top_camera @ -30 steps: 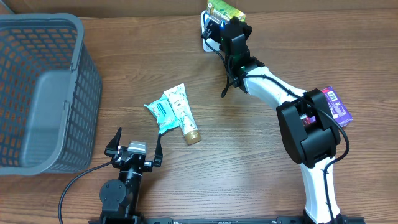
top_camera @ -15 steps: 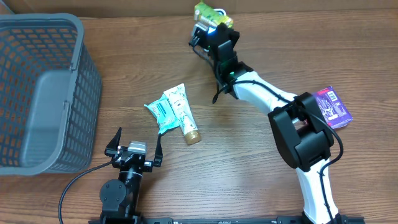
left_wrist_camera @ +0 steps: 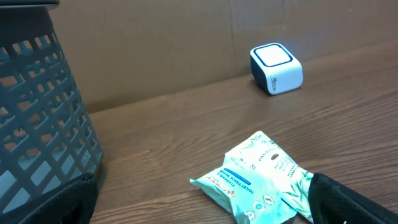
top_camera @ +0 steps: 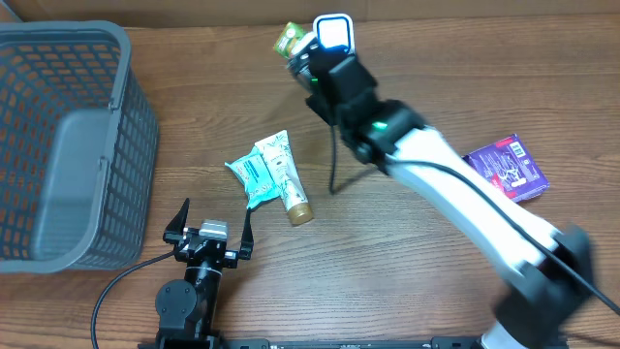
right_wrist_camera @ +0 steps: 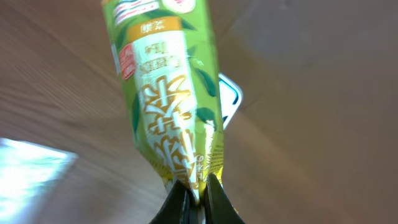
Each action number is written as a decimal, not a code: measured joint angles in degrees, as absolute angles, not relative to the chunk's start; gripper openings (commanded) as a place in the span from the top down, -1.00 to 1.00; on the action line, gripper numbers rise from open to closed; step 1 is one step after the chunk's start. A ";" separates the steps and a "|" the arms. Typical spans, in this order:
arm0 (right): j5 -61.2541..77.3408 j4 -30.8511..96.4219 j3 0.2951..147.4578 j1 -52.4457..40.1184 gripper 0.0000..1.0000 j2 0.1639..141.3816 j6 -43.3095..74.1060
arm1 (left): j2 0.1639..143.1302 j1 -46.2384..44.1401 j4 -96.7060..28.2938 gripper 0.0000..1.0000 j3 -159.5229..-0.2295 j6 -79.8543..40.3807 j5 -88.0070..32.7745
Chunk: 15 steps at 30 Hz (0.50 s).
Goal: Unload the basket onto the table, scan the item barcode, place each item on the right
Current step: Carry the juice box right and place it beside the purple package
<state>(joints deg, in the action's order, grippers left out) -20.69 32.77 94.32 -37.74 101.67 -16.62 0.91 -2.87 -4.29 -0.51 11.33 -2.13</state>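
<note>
My right gripper [top_camera: 306, 58] is shut on the bottom seam of a green tea packet [top_camera: 288, 39], which it holds in the air just left of the white barcode scanner [top_camera: 332, 30]. In the right wrist view the packet [right_wrist_camera: 166, 93] rises from the pinched jaws [right_wrist_camera: 196, 186], and a corner of the scanner [right_wrist_camera: 231, 99] shows behind it. My left gripper [top_camera: 208, 229] rests open at the near table edge with nothing between its fingers [left_wrist_camera: 351, 198]. From the left wrist the scanner [left_wrist_camera: 276, 67] stands far back.
A teal wipes pack [top_camera: 252, 174] and a cream tube [top_camera: 288, 180] lie in front of the left gripper; the pack [left_wrist_camera: 249, 180] shows between its fingers. A grey basket [top_camera: 58, 145] fills the left side. A purple box [top_camera: 506, 167] lies at the right.
My right arm has swung left with the green packet, from over the scanner to its left side, and the scanner's top is now uncovered. The left arm has not moved.
</note>
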 measured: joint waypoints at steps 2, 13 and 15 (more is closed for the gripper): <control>-16.95 39.81 94.63 -36.49 0.93 96.55 -8.29 | 0.91 -2.87 -4.29 -0.99 -0.51 11.33 -2.13; -10.70 68.95 91.68 -16.47 0.93 93.95 29.43 | 0.91 -2.87 -4.29 -0.99 -0.51 11.33 -2.13; -10.22 67.57 88.27 -13.87 0.93 95.07 33.36 | 0.91 -2.87 -4.29 -0.99 -0.51 11.33 -2.13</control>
